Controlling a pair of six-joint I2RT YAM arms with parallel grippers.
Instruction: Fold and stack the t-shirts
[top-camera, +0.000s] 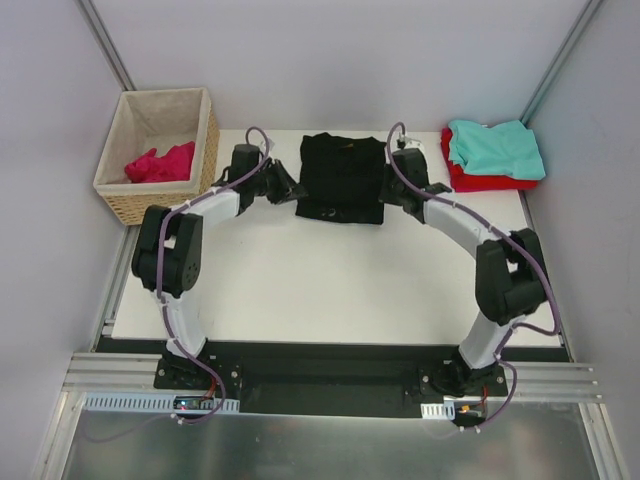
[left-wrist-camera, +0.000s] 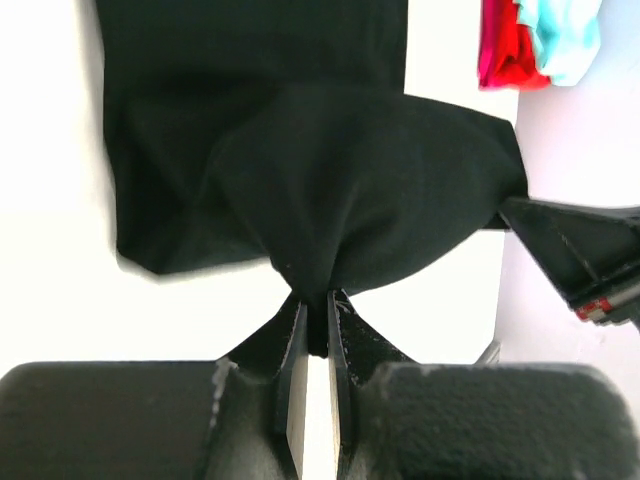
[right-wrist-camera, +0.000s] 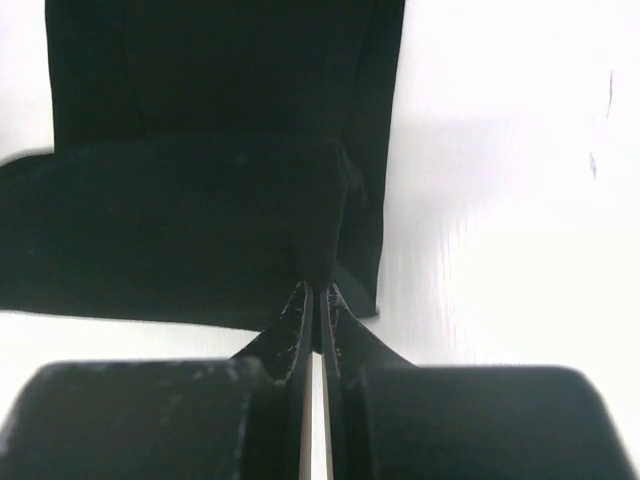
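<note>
A black t-shirt (top-camera: 342, 178) lies partly folded at the far middle of the white table. My left gripper (top-camera: 298, 192) is shut on its near left edge, and my right gripper (top-camera: 392, 190) is shut on its near right edge. In the left wrist view the black cloth (left-wrist-camera: 350, 200) bunches up from the pinch of my left gripper (left-wrist-camera: 317, 305). The right wrist view shows my right gripper (right-wrist-camera: 313, 295) pinching a flat fold of the black shirt (right-wrist-camera: 190, 220). A teal t-shirt (top-camera: 495, 148) lies folded on a red t-shirt (top-camera: 488, 181) at the far right. A magenta-pink t-shirt (top-camera: 160, 163) sits crumpled in the basket.
The wicker basket (top-camera: 208, 150) with beige lining stands at the far left, on the table's corner. Grey walls and metal posts close in the back and sides. The folded teal and red pile (left-wrist-camera: 535, 45) shows at the top right of the left wrist view.
</note>
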